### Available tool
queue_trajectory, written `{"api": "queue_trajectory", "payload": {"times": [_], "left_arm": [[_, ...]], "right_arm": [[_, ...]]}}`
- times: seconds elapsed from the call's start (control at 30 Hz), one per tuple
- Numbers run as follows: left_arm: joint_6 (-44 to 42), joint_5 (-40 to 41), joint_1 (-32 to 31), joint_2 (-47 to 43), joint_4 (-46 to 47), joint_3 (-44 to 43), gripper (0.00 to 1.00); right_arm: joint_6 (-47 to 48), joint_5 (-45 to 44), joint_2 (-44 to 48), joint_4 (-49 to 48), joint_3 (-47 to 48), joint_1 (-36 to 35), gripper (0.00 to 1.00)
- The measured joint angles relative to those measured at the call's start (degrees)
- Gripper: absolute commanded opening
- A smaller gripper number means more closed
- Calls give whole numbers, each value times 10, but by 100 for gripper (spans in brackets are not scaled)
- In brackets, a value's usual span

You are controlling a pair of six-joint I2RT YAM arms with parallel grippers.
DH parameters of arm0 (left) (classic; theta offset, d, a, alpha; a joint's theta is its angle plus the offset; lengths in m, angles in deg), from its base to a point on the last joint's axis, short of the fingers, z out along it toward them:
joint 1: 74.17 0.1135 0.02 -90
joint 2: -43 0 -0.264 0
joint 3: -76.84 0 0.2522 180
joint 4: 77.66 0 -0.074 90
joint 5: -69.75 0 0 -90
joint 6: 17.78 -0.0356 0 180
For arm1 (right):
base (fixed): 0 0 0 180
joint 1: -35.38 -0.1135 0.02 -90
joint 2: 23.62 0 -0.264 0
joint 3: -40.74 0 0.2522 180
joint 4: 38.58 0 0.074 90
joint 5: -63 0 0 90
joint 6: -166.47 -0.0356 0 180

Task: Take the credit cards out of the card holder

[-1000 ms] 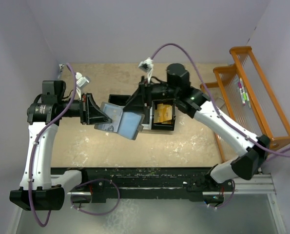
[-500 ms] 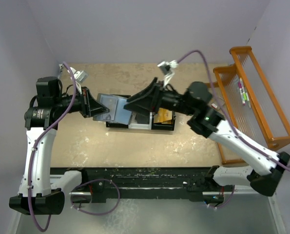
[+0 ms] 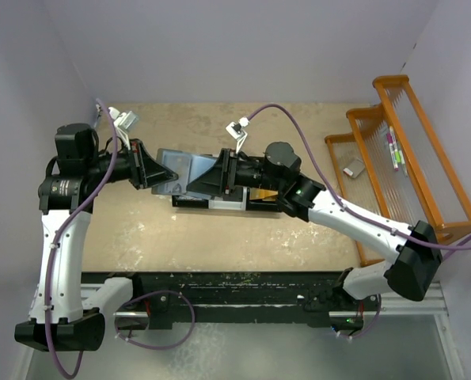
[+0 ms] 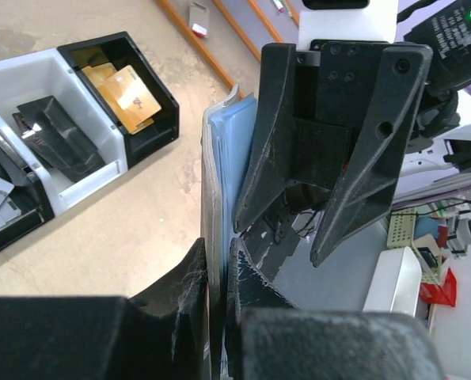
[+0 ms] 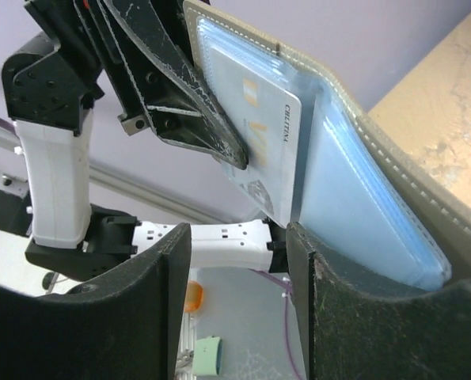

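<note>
The left gripper is pinching the blue-grey card holder by one edge between pressed jaws, holding it raised just left of centre in the overhead view. The right gripper is facing it with jaws spread, a white credit card poking from the pocket just ahead of the gap.

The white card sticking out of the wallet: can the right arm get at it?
Probably yes. The white card juts out of the card holder, which the left fingers clamp, and the right fingers stand open at its free corner with nothing in between.
</note>
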Motion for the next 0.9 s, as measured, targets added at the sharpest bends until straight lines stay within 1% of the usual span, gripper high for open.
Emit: {"api": "queue_trajectory", "payload": {"times": [0.3, 0.4, 0.6, 0.73, 0.8, 0.87, 0.9], "left_arm": [[47, -38, 0, -6, 27, 0, 0], [66, -52, 0, -6, 43, 2, 0], [96, -87, 3, -9, 78, 19, 0], [106, -105, 4, -9, 87, 19, 1], [108, -111, 4, -9, 87, 19, 4], [111, -116, 4, -10, 87, 19, 10], [111, -118, 4, -10, 87, 19, 12]], "right_arm": [[-32, 5, -16, -54, -7, 1, 46], [-37, 5, -18, -60, -7, 1, 41], [-59, 23, -21, -90, -8, 5, 23], [-103, 55, -30, -176, -37, 19, 12], [-123, 67, -35, -213, -50, 24, 6], [-143, 78, -40, -245, -61, 27, 0], [-147, 81, -41, -254, -62, 28, 0]]}}
